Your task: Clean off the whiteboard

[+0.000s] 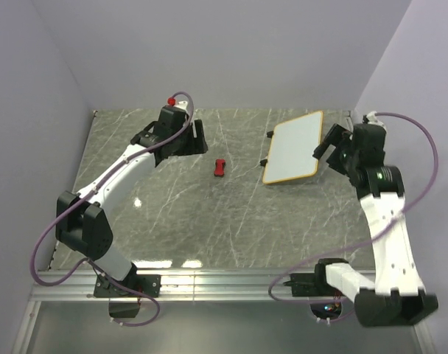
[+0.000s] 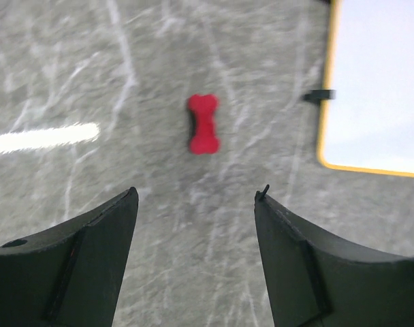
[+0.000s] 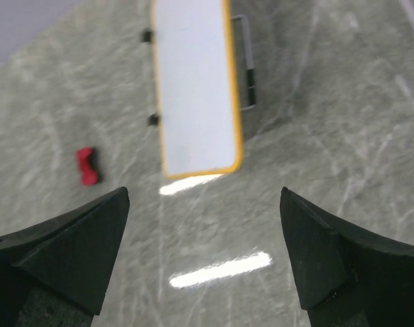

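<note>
The whiteboard [image 1: 294, 147] lies tilted at the back right of the table, white with a yellow-orange frame and no marks that I can see. It also shows in the left wrist view [image 2: 377, 88] and the right wrist view [image 3: 193, 82]. The small red eraser [image 1: 219, 167] lies on the table left of the board; it also shows in the left wrist view [image 2: 203, 124] and the right wrist view [image 3: 87, 166]. My left gripper [image 1: 200, 138] is open and empty, left of the eraser. My right gripper [image 1: 326, 151] is open and empty, at the board's right edge.
The table [image 1: 172, 221] is grey marble with white veins. Lilac walls stand at the back and both sides. A metal rail [image 1: 209, 284] runs along the near edge. A wire stand [image 3: 246, 68] sticks out from the board's side.
</note>
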